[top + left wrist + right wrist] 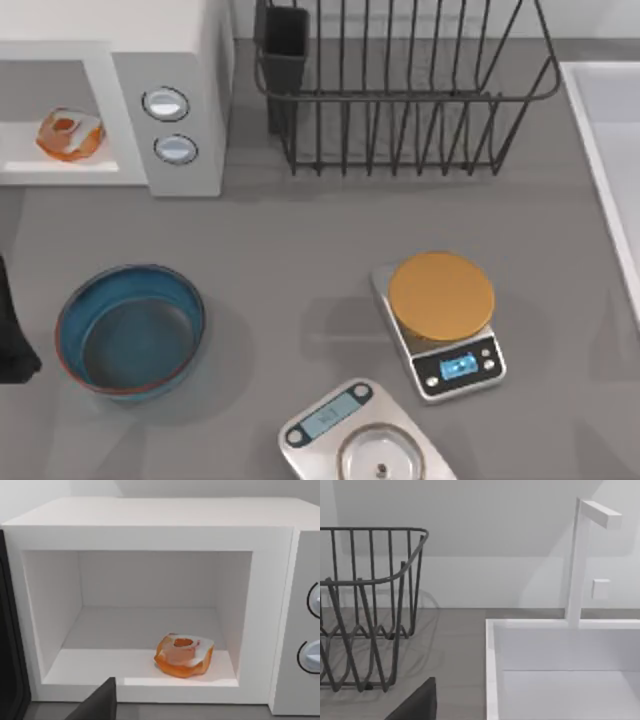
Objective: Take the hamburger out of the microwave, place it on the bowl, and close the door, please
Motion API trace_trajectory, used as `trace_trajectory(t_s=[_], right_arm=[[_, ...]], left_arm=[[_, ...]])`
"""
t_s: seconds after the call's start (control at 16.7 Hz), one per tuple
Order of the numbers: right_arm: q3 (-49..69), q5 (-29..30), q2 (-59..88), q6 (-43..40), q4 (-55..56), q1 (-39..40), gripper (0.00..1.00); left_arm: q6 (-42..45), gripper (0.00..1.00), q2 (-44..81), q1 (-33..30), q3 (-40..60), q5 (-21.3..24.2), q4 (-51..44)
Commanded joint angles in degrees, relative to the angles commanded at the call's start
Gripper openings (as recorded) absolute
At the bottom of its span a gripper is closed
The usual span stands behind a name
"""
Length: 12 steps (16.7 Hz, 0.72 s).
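While parked at table's left edge beside blue bowl [130,332], left arm [14,335] faces open microwave [150,535]; pincer state cannot tell. Farther back, hamburger [183,655] sitting on microwave floor near front right of cavity, door edge [9,645] dark at cavity's side, swung open. Mid-table: orange-plate scale [441,296], steel-plate scale [362,438]; at back, wire dish rack [400,85], white sink [560,665] at right.
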Motion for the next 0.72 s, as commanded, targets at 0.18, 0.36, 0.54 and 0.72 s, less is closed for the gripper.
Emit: trace_trajectory(t_s=[0.18,0.36,0.54,0.72], right_arm=[[0.00,0.00,0.00,0.00,0.00,0.00,1.00],[0.00,0.00,0.00,0.00,0.00,0.00,1.00],[0.00,0.00,0.00,0.00,0.00,0.00,1.00],[0.00,0.00,0.00,0.00,0.00,0.00,1.00]], left_arm=[[0.00,1.00,0.00,0.00,0.00,0.00,0.00],[0.02,1.00,1.72,0.01,0.85,0.05,1.05],[0.10,1.00,8.80,0.04,4.11,0.23,5.12],[0.23,1.00,21.19,0.10,9.28,0.51,11.55]])
